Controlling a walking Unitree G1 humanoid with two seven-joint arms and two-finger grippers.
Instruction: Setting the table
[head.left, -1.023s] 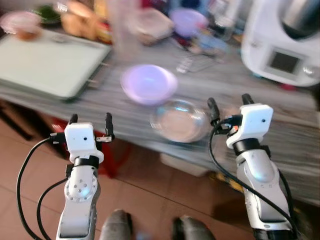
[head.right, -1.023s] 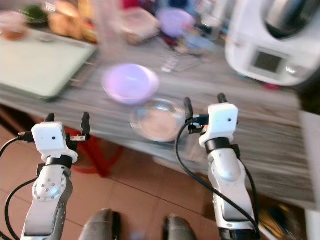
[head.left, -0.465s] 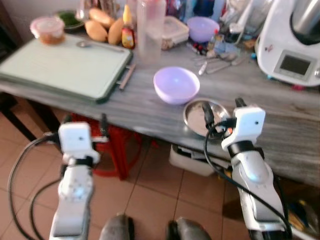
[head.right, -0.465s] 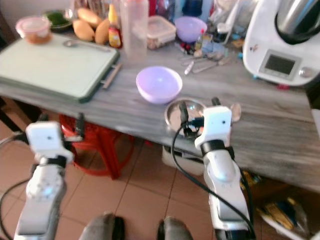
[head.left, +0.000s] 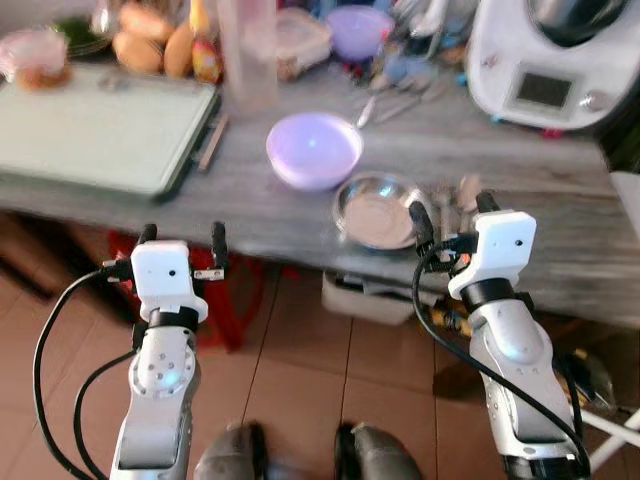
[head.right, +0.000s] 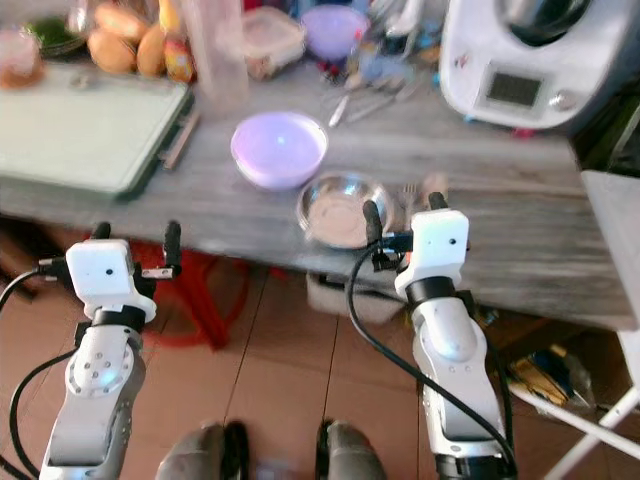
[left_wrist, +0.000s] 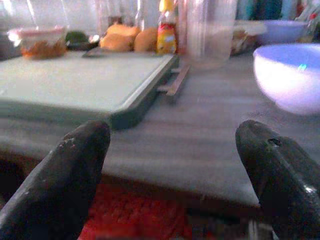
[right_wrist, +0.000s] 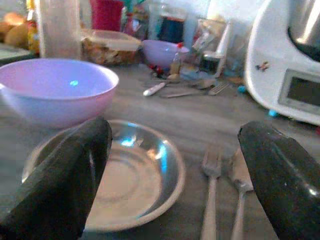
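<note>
A lilac bowl (head.left: 314, 149) sits mid-counter on the grey wooden counter (head.left: 250, 200). Right of it, near the front edge, lies a shallow steel dish (head.left: 377, 210), with a fork (right_wrist: 210, 196) and a spoon (right_wrist: 239, 187) beside it. My right gripper (head.left: 452, 212) hovers open at the counter's front edge, just in front of the steel dish and cutlery, holding nothing. To the left, my left gripper (head.left: 181, 238) is open and empty, held in front of the counter edge, below the green cutting board (head.left: 95, 128).
A white kitchen machine (head.left: 550, 55) stands at the back right. Along the back are a tall clear container (head.left: 248, 55), a second lilac bowl (head.left: 358, 27), a lidded food box (head.left: 300, 38), loose utensils (head.left: 385, 100), bread rolls (head.left: 150, 48) and a sauce bottle. Tiled floor below; a red stool (head.right: 195, 285) under the counter.
The camera has shifted with my body, so the counter now sits higher and further left in view. Both grippers stay open in front of the counter edge; nothing was grasped.
</note>
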